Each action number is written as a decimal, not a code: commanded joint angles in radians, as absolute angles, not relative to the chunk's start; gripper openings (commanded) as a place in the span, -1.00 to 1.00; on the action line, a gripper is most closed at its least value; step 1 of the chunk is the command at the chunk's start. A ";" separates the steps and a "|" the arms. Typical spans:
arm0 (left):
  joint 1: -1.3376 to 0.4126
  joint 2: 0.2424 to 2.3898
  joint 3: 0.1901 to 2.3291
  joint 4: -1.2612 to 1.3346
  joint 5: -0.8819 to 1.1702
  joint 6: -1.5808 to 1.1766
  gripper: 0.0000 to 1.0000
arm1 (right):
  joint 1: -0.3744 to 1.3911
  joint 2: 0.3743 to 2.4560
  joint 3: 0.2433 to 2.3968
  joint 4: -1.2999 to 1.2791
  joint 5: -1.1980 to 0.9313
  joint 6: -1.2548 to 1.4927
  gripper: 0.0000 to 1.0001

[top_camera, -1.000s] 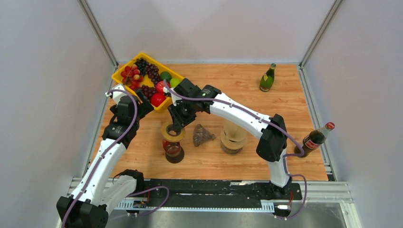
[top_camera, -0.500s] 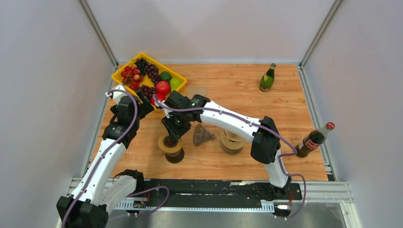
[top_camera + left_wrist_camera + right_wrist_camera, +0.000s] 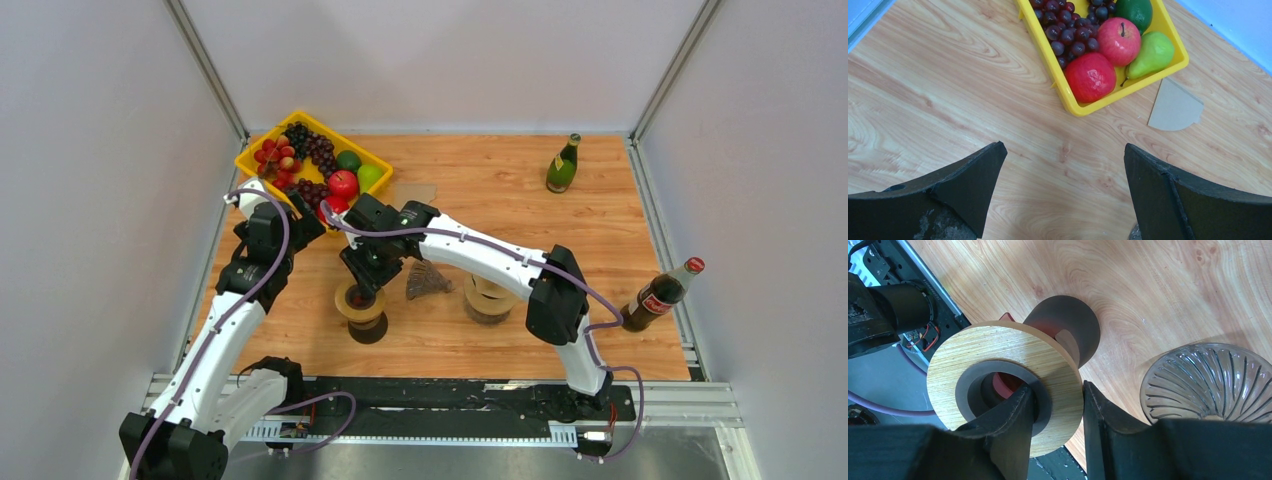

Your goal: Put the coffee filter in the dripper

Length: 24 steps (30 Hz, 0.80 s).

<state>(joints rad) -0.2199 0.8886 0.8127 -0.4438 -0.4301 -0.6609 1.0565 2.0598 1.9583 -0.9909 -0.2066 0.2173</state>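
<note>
My left claw (image 3: 1063,165) hangs over bare table (image 3: 948,100), its fingers spread wide, gripping nothing. Just beyond it is the yellow fruit tray (image 3: 1064,96). One coffee filter (image 3: 1174,107) lies flat on the wood beside the tray's right corner, well apart from the dripper. My right claw (image 3: 1057,390) is clamped on the wooden ring (image 3: 973,360) of the stand, one finger in the hole and one outside the rim. The glass dripper (image 3: 1203,385) rests on the table just right of the stand. A green bottle (image 3: 563,163) and a cola bottle (image 3: 660,295) stand far right.
</note>
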 commanded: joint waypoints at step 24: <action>-0.216 0.861 0.799 -0.397 -0.387 -0.668 1.00 | 1.073 1.932 1.988 -0.969 0.051 0.292 0.39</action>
<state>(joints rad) -0.2199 0.8848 0.8047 -0.4271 -0.3935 -0.6609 1.0786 2.0483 1.9583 -0.9905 -0.0803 0.2451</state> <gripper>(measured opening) 0.998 0.672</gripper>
